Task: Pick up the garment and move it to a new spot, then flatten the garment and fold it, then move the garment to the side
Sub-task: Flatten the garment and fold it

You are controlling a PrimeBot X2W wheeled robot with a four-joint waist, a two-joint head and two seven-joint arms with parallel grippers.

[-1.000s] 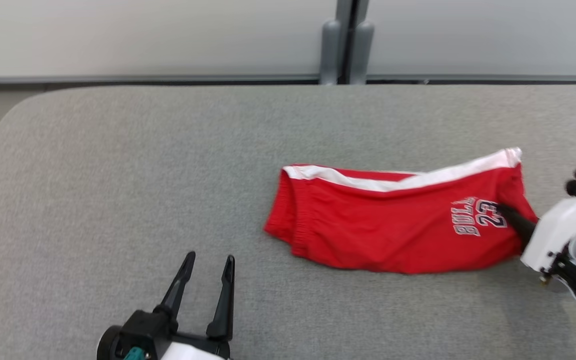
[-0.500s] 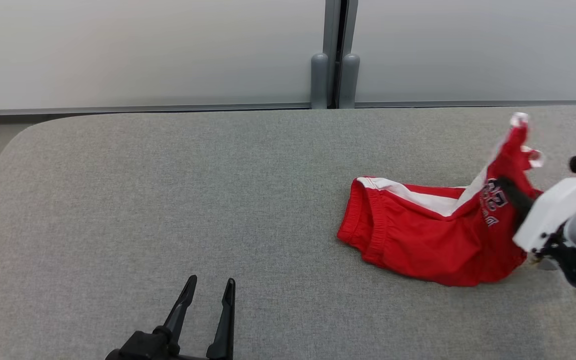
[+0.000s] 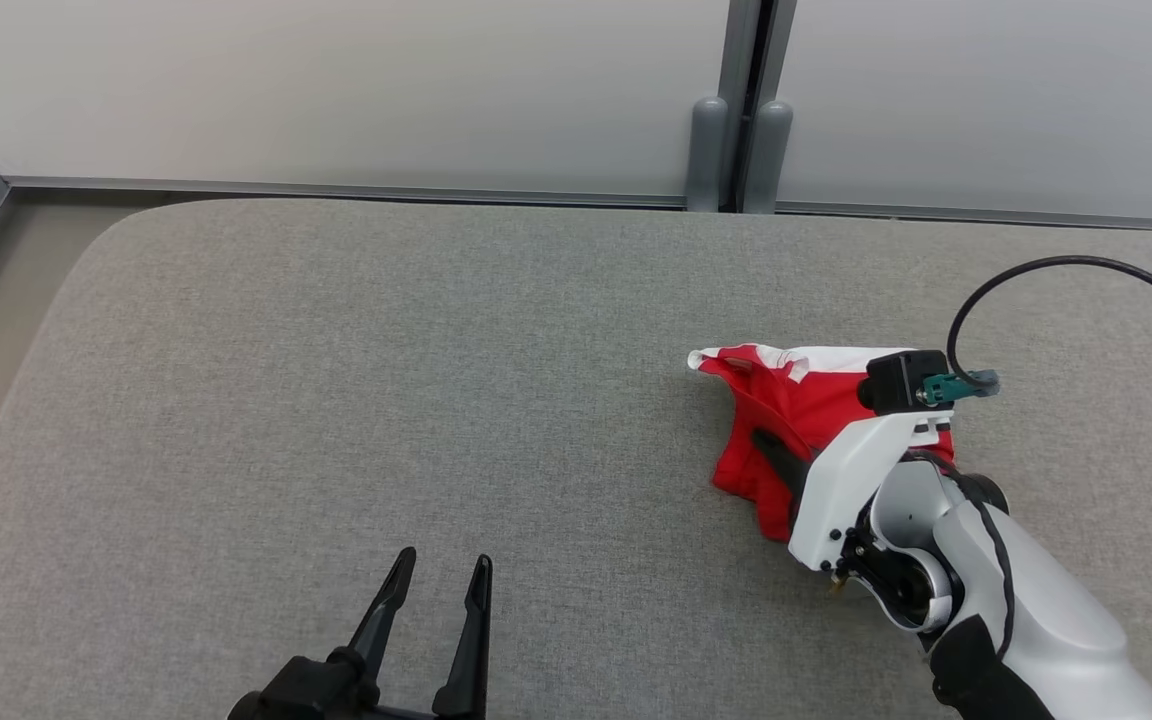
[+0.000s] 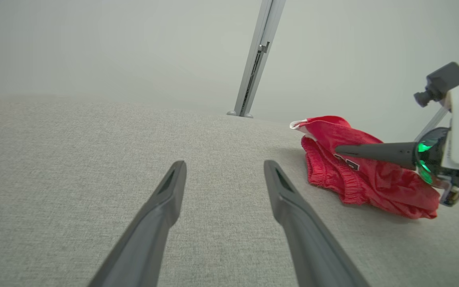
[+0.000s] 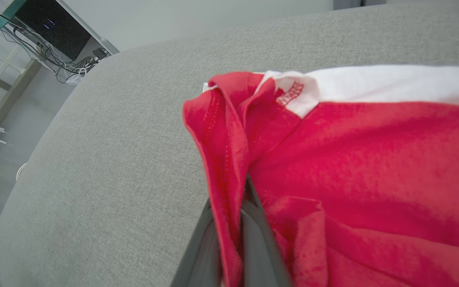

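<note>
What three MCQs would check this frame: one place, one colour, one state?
1. The garment lies on which part of the table? A. robot's left B. robot's right C. centre
2. Its stripe colour? A. white B. blue C. yellow
3. The right gripper is: A. open, empty B. open on the table C. shut on the garment
Answers: 1 B, head view shows it at the right; 2 A, white band along red cloth; 3 C, fingers pinch a red fold in the right wrist view.
</note>
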